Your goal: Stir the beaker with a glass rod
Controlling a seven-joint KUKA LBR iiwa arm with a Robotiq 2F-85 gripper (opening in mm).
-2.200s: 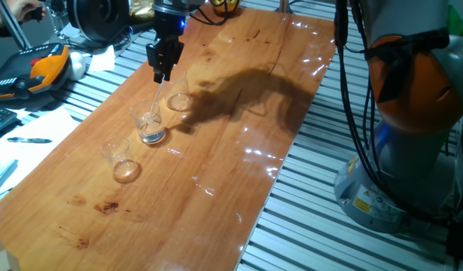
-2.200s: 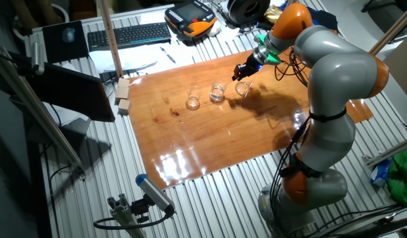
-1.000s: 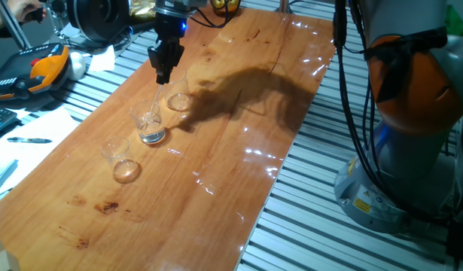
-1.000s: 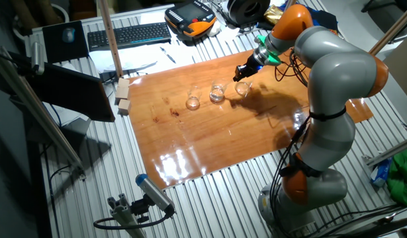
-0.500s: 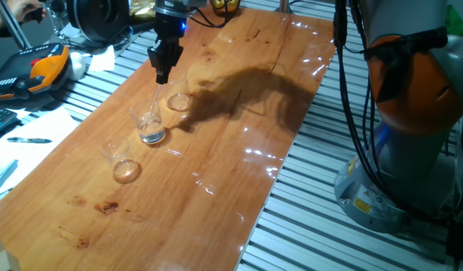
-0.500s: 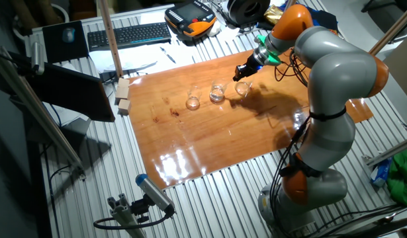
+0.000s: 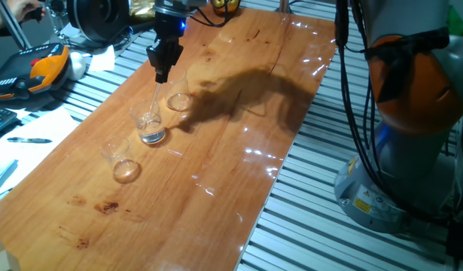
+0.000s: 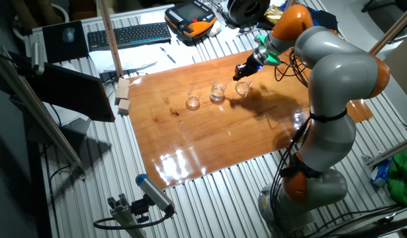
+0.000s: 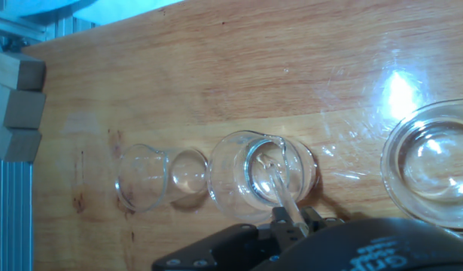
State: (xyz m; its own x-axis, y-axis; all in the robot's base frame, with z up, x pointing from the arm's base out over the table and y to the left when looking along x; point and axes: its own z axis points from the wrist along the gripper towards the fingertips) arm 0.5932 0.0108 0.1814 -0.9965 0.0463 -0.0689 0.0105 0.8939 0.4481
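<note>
Wooden desk [image 7: 239, 150] on a slatted metal bench, keyboard and clutter at upper left of the other fixed view. Three clear glass vessels stand in a row left of frame centre in one fixed view. The beaker [image 7: 149, 124] is the middle one, close to its neighbours; in the hand view it sits at lower centre [image 9: 261, 177].

The gripper [image 7: 162, 72] hangs above and just behind the beaker, closed narrow on the upper end of the glass rod [image 7: 156, 102]. The rod slants down, its lower end inside the beaker; the hand view shows it [image 9: 280, 188] crossing the beaker mouth.

Risks, as judged:
- Rod pressing sideways on the wall could tip or slide the light beaker.
- A wide stirring circle could knock the rim and snap the thin rod.
- Rod may slip in the grip, being smooth glass.
</note>
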